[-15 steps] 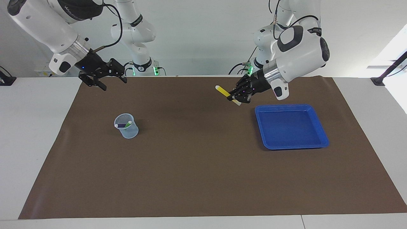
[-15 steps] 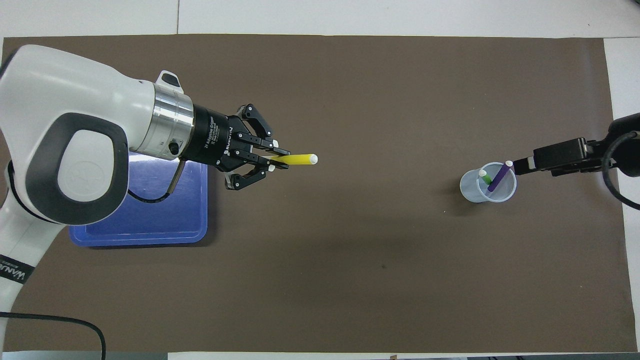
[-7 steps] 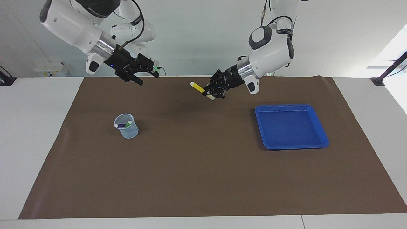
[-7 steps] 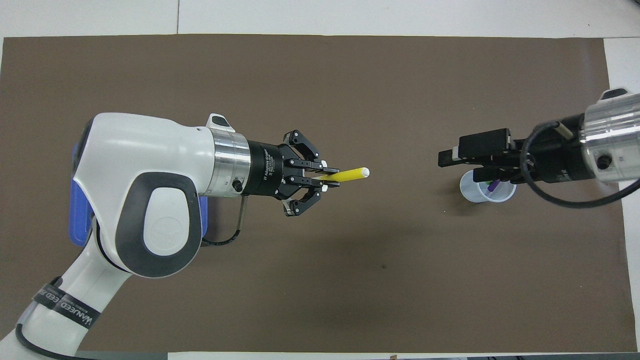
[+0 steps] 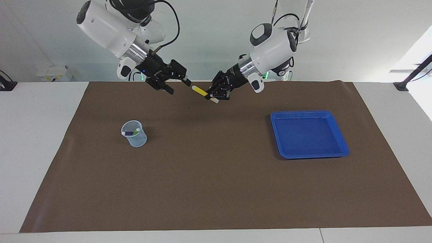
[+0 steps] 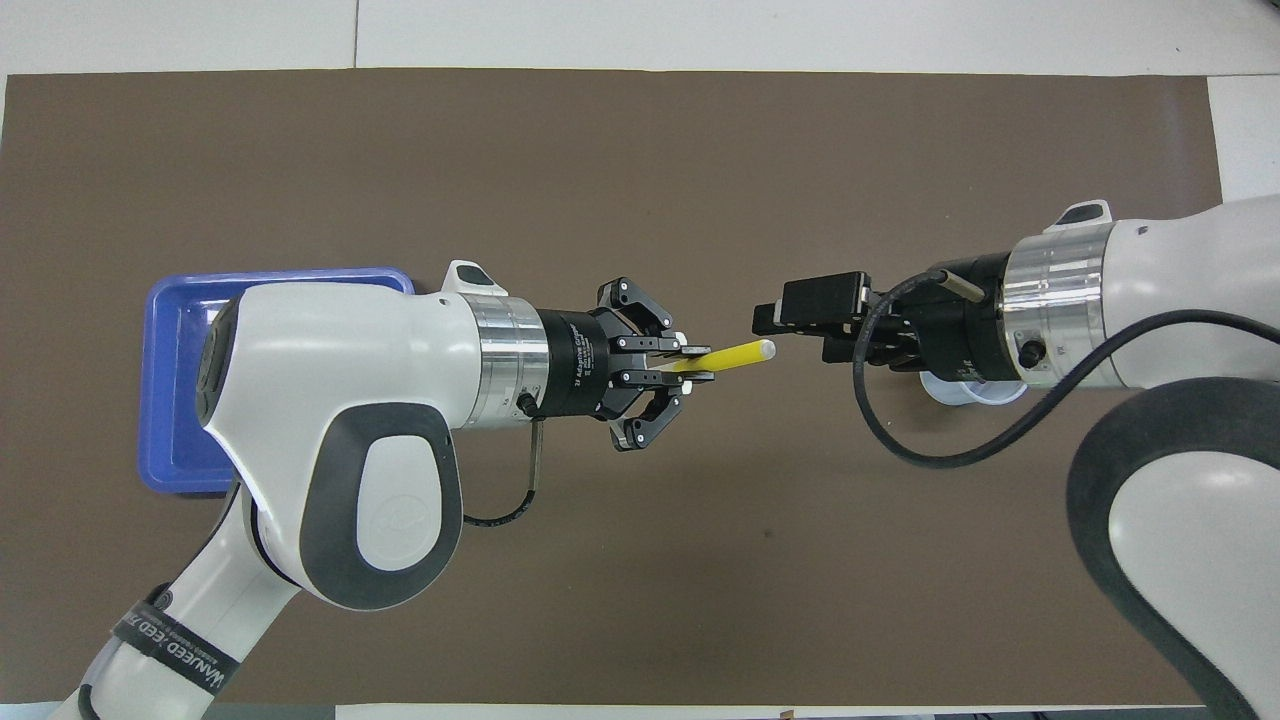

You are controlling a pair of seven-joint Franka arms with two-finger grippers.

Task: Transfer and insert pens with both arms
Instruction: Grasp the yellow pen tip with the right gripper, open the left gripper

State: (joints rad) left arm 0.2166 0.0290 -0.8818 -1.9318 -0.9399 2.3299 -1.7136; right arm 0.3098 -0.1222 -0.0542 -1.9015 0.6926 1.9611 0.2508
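While the left gripper [image 5: 214, 95] pinched the yellow pen [image 5: 199, 91] above the brown mat [image 5: 216, 189], the right gripper [image 5: 178, 85] hung with fingers spread, just beside its capped tip. Purple and green pens [image 5: 131, 132] stood in the cup [image 5: 135, 138].

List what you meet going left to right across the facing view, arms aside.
Clear cup holding two pens → right gripper → yellow pen → left gripper gripping that pen → blue tray.
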